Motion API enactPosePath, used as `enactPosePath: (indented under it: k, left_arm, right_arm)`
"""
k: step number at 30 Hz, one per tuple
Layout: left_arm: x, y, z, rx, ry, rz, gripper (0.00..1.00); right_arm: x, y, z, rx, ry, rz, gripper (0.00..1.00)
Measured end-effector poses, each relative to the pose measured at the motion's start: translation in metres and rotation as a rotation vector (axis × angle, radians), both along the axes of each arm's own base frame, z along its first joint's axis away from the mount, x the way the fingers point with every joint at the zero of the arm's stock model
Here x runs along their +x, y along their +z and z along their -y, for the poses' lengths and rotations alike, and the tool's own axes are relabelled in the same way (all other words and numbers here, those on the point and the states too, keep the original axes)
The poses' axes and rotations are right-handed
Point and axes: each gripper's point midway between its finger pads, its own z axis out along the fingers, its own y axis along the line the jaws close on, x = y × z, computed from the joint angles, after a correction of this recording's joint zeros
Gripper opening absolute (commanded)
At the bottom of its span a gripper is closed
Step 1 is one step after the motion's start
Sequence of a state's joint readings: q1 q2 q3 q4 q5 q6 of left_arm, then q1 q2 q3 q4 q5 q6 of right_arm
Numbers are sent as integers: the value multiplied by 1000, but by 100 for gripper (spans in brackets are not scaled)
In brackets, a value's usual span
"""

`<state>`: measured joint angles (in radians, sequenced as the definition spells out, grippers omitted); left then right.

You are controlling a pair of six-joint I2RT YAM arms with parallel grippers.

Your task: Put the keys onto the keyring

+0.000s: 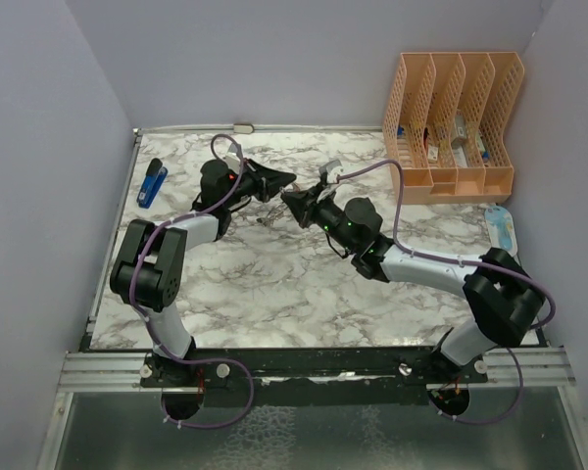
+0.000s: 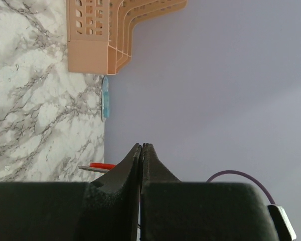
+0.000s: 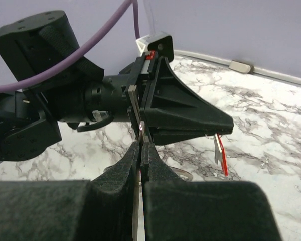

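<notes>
My right gripper (image 3: 141,144) is shut on the flat blade of a silver key (image 3: 140,131), which sticks up between its pads. Just beyond it my left gripper (image 3: 226,128) lies across the view, shut. A key with a red tag (image 3: 220,153) hangs from a thin wire at its tip. An arc of the silver keyring (image 3: 183,174) shows behind my right fingers. In the left wrist view the left gripper (image 2: 141,145) is pressed shut, with the red-tagged key (image 2: 101,164) beside it. From above, both grippers (image 1: 290,179) (image 1: 287,199) meet tip to tip, with metal dangling below (image 1: 267,217).
An orange file organiser (image 1: 451,117) stands at the back right corner. A pale blue packet (image 1: 502,227) lies near the right wall. A blue object (image 1: 152,182) lies by the left wall. Purple walls close in the marble table (image 1: 274,284).
</notes>
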<state>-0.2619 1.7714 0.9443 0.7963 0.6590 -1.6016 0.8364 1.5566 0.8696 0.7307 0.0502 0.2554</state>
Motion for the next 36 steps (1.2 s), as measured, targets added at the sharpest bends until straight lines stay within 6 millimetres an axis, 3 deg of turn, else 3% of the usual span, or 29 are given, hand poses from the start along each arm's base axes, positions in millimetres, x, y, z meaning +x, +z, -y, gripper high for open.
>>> enactPosePath:
  k: [7,19,36]
  left_arm:
    - [-3,-8,0,-11,2,-57,0]
    - [-3,-5,0,-34,4,-83,0]
    - [-9,5,2,-40,-3,-66,0]
  right_arm:
    - [8,6,6,4,-51,39,1]
    - [24,-17,14,-47,-144,44,1]
    - [34,-28,27,-78,-221,70,1]
